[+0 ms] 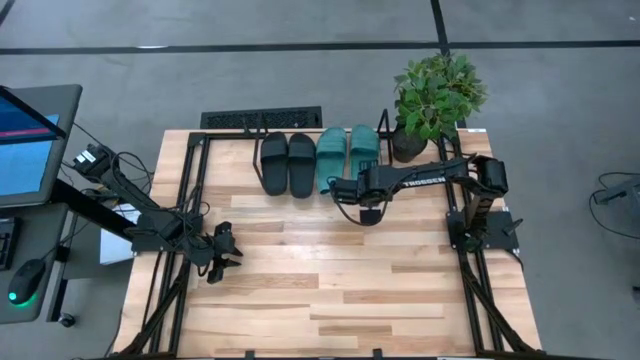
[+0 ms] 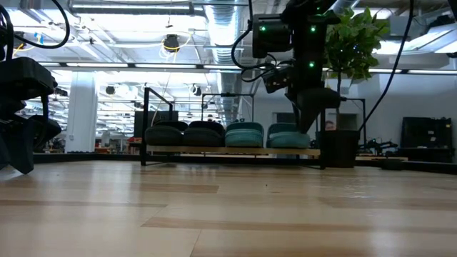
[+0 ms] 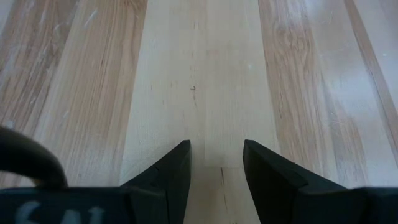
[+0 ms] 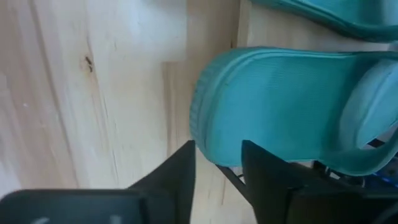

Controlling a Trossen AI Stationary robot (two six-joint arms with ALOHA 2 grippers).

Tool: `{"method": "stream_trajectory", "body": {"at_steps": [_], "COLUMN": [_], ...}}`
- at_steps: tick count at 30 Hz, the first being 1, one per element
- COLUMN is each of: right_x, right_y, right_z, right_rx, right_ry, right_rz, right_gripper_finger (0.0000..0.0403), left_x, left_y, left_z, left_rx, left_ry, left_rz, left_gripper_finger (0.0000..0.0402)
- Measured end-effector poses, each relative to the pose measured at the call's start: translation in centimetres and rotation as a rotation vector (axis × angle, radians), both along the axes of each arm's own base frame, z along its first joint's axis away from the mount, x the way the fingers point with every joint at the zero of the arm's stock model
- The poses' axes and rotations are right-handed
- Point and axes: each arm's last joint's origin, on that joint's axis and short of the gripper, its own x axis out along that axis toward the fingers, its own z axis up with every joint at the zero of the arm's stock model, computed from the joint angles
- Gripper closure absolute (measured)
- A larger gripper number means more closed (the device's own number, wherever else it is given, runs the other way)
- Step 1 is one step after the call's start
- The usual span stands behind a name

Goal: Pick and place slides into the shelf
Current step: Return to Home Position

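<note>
Four slides sit side by side on the low black shelf (image 2: 145, 125) at the table's far edge: two black (image 1: 288, 163) (image 2: 184, 133) and two teal (image 1: 345, 155) (image 2: 265, 133). My right gripper (image 1: 346, 189) (image 4: 217, 158) is open. It hangs at the near, heel end of the right-hand teal slide (image 4: 280, 106), with fingers pointing down past the heel (image 4: 208, 124). A thin shelf bar (image 4: 231, 178) shows under that heel. My left gripper (image 1: 228, 250) (image 3: 216, 155) is open over bare wood near the table's left side, far from the slides. My right gripper stands open at the teal slide's heel edge (image 4: 208, 124). I cannot tell whether a finger touches it. The slide rests on the shelf, not lifted.
A potted plant (image 1: 436, 95) (image 2: 350, 43) stands at the far right corner, close beside the shelf's right end and the right arm. Tall black arm-mount frames (image 1: 195, 200) (image 1: 465, 215) run along both table sides. Bare wood (image 1: 330, 280) fills the middle and near half.
</note>
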Motion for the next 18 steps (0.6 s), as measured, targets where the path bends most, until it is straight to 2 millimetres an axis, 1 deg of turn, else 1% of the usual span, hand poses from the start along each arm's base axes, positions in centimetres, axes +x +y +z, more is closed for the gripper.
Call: {"method": "stream_trajectory", "body": {"at_steps": [4,6,10,12,13,16,18], "right_x": [0.0,-0.2,-0.1,0.2,0.5,1.0,1.0], "right_y": [0.1,0.6,2.4,3.6,4.3,6.9,8.8], "right_z": [0.0,0.3,2.2,3.8,5.0,9.4,12.8], "right_rx": [0.000,0.001,0.025,0.052,0.061,0.095,0.142], "right_ry": [-0.015,0.005,0.021,-0.003,-0.050,-0.292,-0.521], "right_rz": [-0.042,-0.054,-0.059,-0.041,-0.039,-0.038,-0.025], "right_gripper_finger": [0.0244,0.0223,0.0200,0.0195,0.0194,0.0193,0.0195], "left_x": [0.0,0.0,0.0,0.0,0.0,0.0,0.0], "left_y": [0.0,0.0,0.0,0.0,0.0,0.0,0.0], "left_z": [0.0,0.0,0.0,0.0,0.0,0.0,0.0], "left_rx": [0.000,0.000,0.000,0.000,0.000,0.000,0.000], "left_ry": [0.000,0.000,0.000,0.000,0.000,0.000,0.000], "left_rz": [0.000,0.000,0.000,0.000,0.000,0.000,0.000], "left_gripper_finger": [0.0267,0.0267,0.0267,0.0267,0.0267,0.0267,0.0267]}}
